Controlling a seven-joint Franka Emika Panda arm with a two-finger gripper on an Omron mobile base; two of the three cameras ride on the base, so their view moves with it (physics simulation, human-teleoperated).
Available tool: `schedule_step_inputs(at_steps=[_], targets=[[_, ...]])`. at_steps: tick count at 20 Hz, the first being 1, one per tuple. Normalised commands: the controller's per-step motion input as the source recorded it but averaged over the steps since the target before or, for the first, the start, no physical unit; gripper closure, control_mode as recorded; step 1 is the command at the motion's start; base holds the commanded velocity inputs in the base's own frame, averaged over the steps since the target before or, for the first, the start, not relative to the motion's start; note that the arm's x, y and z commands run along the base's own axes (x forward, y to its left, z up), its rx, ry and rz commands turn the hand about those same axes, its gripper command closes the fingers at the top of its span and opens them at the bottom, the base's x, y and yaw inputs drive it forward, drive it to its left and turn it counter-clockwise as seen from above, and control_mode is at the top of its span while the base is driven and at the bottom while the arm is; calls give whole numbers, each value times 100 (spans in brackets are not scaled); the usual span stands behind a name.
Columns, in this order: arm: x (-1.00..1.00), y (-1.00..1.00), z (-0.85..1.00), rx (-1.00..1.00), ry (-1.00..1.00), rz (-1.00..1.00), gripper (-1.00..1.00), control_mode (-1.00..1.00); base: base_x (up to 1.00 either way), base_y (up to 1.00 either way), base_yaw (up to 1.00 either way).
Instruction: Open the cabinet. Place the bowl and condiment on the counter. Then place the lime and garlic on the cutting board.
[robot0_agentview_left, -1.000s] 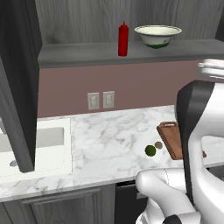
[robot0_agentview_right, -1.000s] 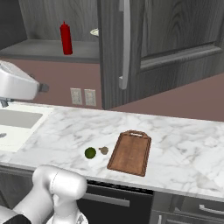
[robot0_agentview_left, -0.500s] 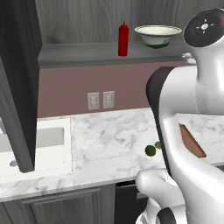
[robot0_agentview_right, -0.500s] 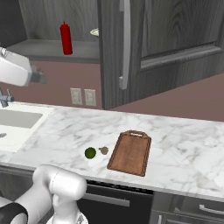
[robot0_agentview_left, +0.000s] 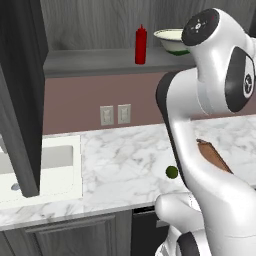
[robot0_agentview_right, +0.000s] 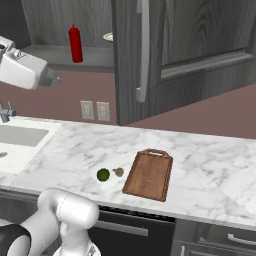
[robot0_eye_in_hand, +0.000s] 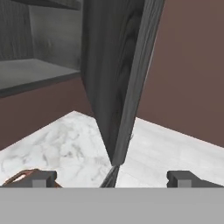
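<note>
The cabinet (robot0_agentview_right: 150, 55) stands open, and its swung door (robot0_eye_in_hand: 118, 78) hangs edge-on right ahead of the gripper (robot0_eye_in_hand: 111, 177), blocking the straight line forward. There is open air on both sides of that door edge, above the counter (robot0_eye_in_hand: 65, 144). On the shelf, the condiment (robot0_agentview_left: 141, 45) and the bowl (robot0_agentview_left: 170, 40) stand apart near its front edge, reachable from the front. Marble around the lime (robot0_agentview_right: 103, 174), the garlic (robot0_agentview_right: 119, 172) and the cutting board (robot0_agentview_right: 149, 174) lies bare.

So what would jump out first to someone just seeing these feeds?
The cabinet doors swung wide open, with the red condiment and bowl on its shelf. Below, on the marble counter, the lime and garlic sit just left of the cutting board.
</note>
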Motion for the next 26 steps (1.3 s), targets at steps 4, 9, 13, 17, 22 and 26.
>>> schedule_step_inputs(at_steps=[4,9,13,17,22,26], targets=[[11,-36,0,-3,0,-7,-100,-100,0,0,0],[0,-58,0,-4,0,-9,-100,-100,0,0,0],[2,-26,0,-5,0,-11,-100,-100,0,0,0],[8,0,0,-8,0,-18,-100,-100,0,0,0],[20,4,0,-10,0,-27,-100,-100,0,0,0],[29,0,0,-6,1,-20,-100,-100,0,0,0]])
